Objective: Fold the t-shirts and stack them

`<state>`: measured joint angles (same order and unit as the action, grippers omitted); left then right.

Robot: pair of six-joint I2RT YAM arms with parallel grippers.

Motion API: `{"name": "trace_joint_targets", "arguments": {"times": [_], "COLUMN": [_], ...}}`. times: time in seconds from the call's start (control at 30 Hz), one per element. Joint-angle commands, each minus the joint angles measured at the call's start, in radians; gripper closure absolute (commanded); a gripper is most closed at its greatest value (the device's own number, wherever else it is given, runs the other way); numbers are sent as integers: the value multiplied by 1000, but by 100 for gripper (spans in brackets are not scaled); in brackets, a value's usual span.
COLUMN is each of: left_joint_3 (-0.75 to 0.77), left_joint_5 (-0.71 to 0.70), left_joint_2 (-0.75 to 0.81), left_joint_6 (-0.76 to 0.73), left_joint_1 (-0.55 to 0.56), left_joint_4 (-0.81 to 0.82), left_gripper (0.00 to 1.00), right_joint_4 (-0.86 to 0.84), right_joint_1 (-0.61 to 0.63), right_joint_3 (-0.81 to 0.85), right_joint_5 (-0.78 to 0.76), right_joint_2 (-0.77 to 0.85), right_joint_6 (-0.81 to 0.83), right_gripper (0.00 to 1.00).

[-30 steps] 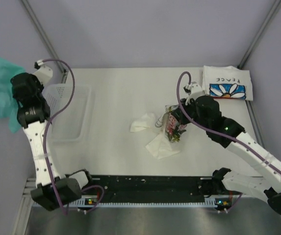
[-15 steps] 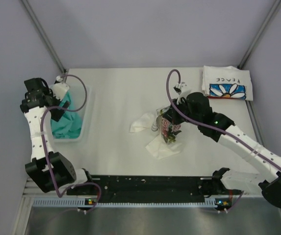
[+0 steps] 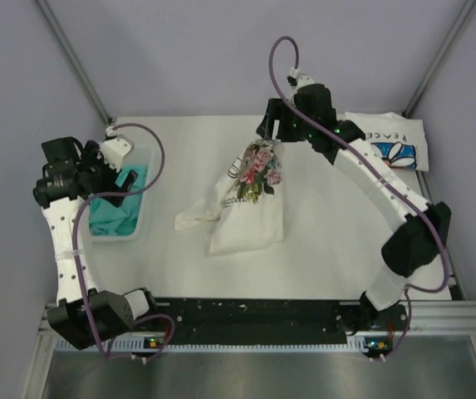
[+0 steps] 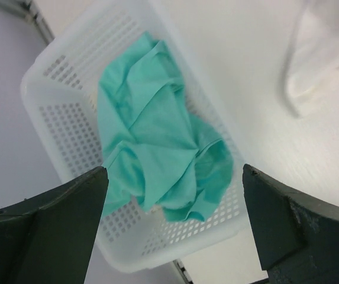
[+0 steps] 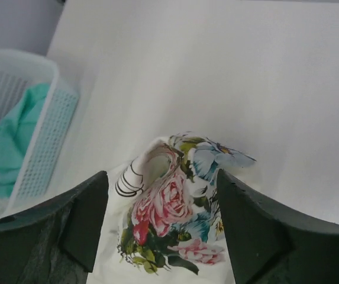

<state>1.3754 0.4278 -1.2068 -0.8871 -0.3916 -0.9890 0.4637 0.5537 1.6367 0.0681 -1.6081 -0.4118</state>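
The teal-green t-shirt (image 4: 157,148) lies crumpled in the white mesh basket (image 4: 51,106) at the table's left. My left gripper (image 4: 169,234) hangs open above it with nothing between its fingers (image 4: 51,225). On the middle of the table the white t-shirt with the pink-red flower print (image 3: 246,204) is stretched out, its printed end (image 5: 175,213) bunched up. Over that end my right gripper (image 5: 160,236) stands open, its jaws wide on either side of the print. The white "PEACE" daisy t-shirt (image 3: 395,141) lies folded at the back right, partly behind the right arm.
The basket (image 3: 134,224) stands near the table's left edge (image 3: 96,249), with my left gripper (image 3: 105,179) over its far end. My right gripper (image 3: 272,137) and its arm reach across the back right. Grey walls close in the back and sides.
The left gripper swung in from the left, dropped the teal shirt into the basket and opened. The right gripper pulled the flower shirt toward the back, stretching it out, then opened.
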Motion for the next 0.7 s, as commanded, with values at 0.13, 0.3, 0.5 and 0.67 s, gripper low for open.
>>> {"name": "trace_joint_targets", "arguments": {"times": [0.13,0.3,0.5,0.67], "left_joint_3": [-182,-292,-375,-337], "left_joint_5": [98,69,-87,-214], "left_joint_2": [118,31,-144,-348], "left_joint_6": [40,105,132,181], "left_joint_1": [382,699,921,925], "left_joint_4": [-13,53,211,289], "left_gripper": [3,20,15,16], "right_joint_4": [133,49,-178,-205], "right_joint_1": [-84,-84,-77,-67], "right_joint_3": [-104,-389,-635,-598], "right_joint_5": [-60,1,175,55], "right_joint_2": [-77,45,63,-27], "right_joint_6": [19,64,-21,-70], "right_gripper": [23,33,39,47]}}
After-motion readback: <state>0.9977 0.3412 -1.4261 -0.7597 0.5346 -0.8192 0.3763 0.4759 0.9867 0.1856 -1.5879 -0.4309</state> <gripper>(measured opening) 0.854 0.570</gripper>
